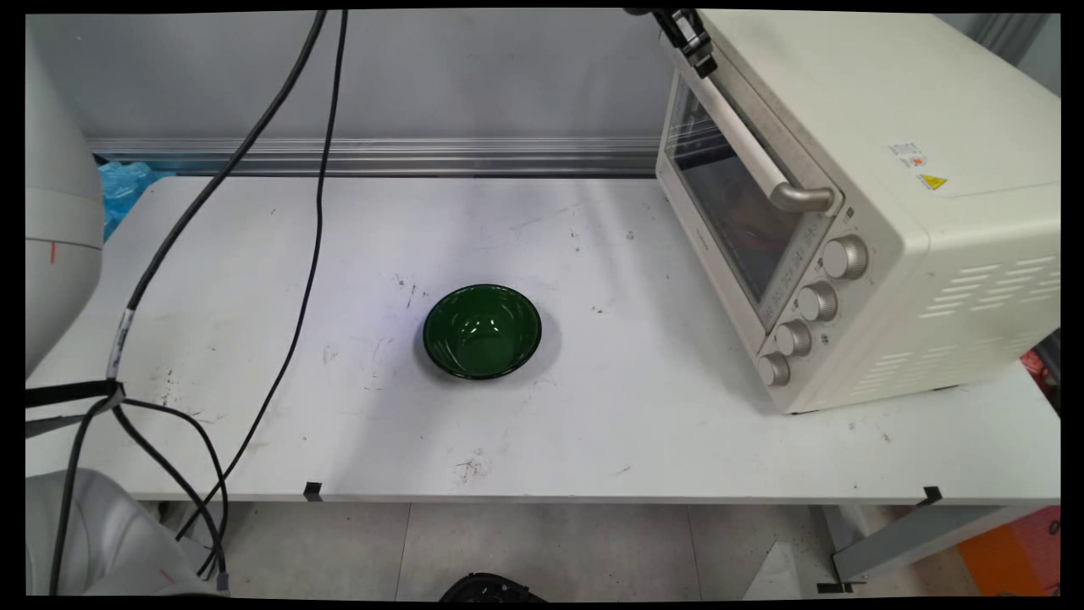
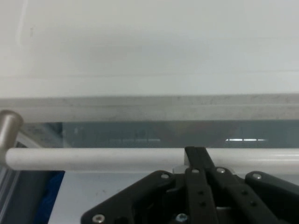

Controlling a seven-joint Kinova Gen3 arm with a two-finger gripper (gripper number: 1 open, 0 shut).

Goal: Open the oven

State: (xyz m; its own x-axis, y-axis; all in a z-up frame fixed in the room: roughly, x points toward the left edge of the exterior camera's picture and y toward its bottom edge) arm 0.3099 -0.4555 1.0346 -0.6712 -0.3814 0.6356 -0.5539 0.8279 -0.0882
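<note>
Cream-white metal toaster oven stands on the right part of the white desk, its glass door facing left and toward the near side. The black two-finger pincer is at the top edge of the main view, at the far end of the oven door's long white bar handle. In the hand view one black finger lies against that handle, with the door's glass just beyond; the pincer is closed. Black cables hang down over the left part of the desk. A dark green round glossy bowl sits near the desk's middle, well apart from the oven. Four round silver knobs run down the oven's front right of the door. A small yellow warning sticker and a label with unreadable print sit on the oven's top.
</note>
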